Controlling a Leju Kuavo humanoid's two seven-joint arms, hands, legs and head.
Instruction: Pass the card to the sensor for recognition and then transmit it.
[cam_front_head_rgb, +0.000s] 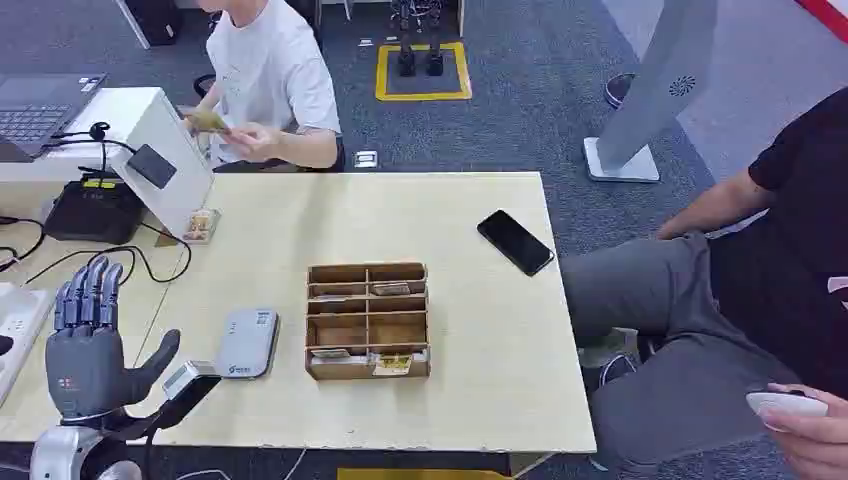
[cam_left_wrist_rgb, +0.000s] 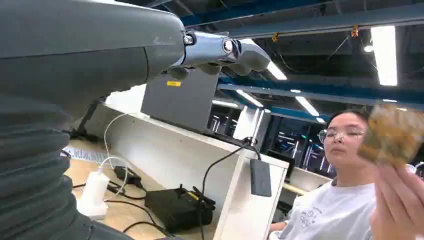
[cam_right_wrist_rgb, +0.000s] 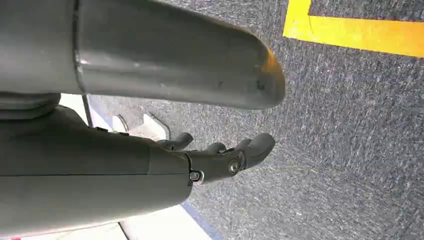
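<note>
Card (cam_front_head_rgb: 207, 121) sits in the person's hand (cam_front_head_rgb: 250, 138) behind the table (cam_front_head_rgb: 480, 300); the left hand (cam_front_head_rgb: 88, 345) is raised, spread, empty. Left wrist: card (cam_left_wrist_rgb: 392, 134) offered. Right wrist: right hand (cam_right_wrist_rgb: 220, 157) hangs open, empty. Handover pending; next, take it, then reach the sensor (cam_front_head_rgb: 246, 342).

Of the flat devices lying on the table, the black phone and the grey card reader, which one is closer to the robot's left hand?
The grey card reader. It lies just beside the raised left hand, left of the wooden divided box; the black phone lies beyond the box, toward the table's far right edge.
</note>
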